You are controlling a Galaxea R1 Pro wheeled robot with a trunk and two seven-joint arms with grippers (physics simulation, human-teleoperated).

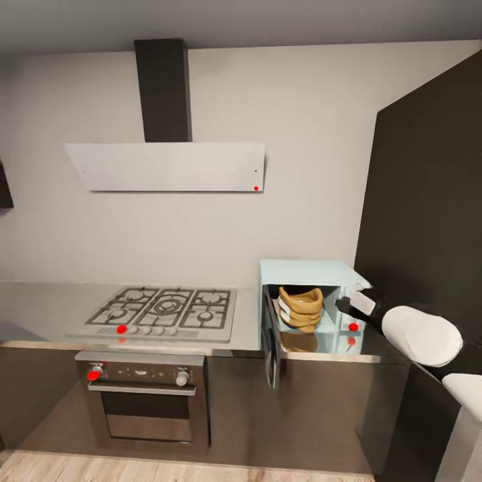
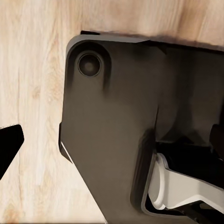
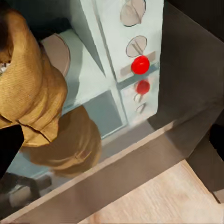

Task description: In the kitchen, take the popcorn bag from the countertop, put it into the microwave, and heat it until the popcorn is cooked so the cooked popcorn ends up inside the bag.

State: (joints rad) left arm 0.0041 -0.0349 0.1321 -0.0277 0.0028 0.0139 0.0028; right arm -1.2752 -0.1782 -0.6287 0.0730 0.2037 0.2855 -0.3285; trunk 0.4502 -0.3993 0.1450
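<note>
A: What do you have at the far left?

B: You face the kitchen wall. The grey countertop (image 1: pixel 40 308) runs along it, with the hob (image 1: pixel 164 309) set in and a red dot on its front edge. The oven (image 1: pixel 144 398) sits under the hob, one knob red. The white hood (image 1: pixel 167 166) hangs above, below its dark flue.

A: And your left gripper?

B: Your left wrist camera looks down on the wood floor (image 2: pixel 32 93) and a dark part of the robot's body (image 2: pixel 116 130). A black finger tip (image 2: pixel 9 144) pokes in at the edge; you cannot tell how the jaws stand.

A: Where is the bag?

B: Right of the hob stands the mint microwave (image 1: pixel 304 271), on the same countertop. Its door (image 1: pixel 270 345) is swung wide open toward you. The bag (image 1: pixel 300 308) sits inside the cavity, upright, its tan shape mirrored in the glossy countertop in front of the microwave. From the right wrist view you see the bag (image 3: pixel 28 84) close up, resting by the round turntable (image 3: pixel 58 51).

A: And your right arm?

B: Your right gripper (image 1: pixel 353 304) reaches in at the control panel, just beside the bag's side of it. The red light (image 3: pixel 140 64) glows below the two knobs (image 3: pixel 136 45). A dark finger (image 3: pixel 10 144) shows at the frame's edge, in front of the bag; you cannot tell whether the jaws are parted or closed. The tall dark cabinet (image 1: pixel 428 201) rises at the far right.
</note>
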